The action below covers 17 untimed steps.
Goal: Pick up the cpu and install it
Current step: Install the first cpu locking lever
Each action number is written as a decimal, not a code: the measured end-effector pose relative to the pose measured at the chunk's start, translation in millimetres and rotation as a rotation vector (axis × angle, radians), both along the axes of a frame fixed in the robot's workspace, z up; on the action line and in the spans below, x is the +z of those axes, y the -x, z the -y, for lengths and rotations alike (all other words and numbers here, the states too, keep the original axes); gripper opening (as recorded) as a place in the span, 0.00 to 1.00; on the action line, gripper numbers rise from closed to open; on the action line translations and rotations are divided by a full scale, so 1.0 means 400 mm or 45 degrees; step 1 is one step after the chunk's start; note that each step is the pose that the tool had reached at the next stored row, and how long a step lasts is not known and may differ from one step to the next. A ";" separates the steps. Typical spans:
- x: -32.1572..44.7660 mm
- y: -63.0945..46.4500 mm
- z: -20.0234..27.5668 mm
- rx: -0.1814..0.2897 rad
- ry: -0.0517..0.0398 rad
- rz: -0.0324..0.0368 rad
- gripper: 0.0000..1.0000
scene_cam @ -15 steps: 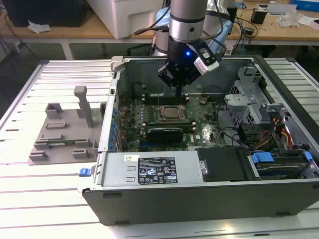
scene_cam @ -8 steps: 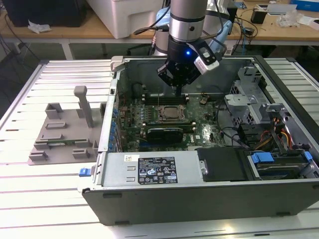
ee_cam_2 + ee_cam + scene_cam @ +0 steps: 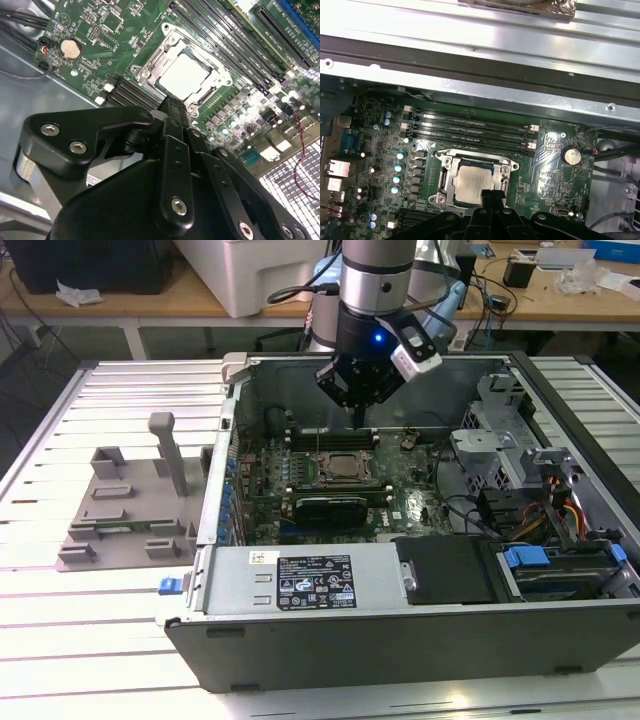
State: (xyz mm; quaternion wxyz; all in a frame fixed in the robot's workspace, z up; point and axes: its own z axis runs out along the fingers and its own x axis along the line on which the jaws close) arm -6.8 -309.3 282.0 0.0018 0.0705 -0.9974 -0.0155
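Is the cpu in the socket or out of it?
In. The cpu lies flat inside the socket frame in both wrist views, below the end effector.

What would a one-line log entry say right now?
tool: above socket, fingers together, empty | cpu: seated in socket | case: open

Slatted white table [image 3: 60,640], cluttered wooden workbench [image 3: 200,302] behind, even indoor light.

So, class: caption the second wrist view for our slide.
Gripper poised above the cpu seated in its motherboard socket.
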 end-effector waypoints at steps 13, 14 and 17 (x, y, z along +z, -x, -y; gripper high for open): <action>0.022 0.000 0.000 0.000 0.000 0.0001 0.10; 0.023 0.000 0.000 0.000 0.000 0.0000 0.10; 0.023 0.005 0.000 0.000 0.000 0.0000 0.10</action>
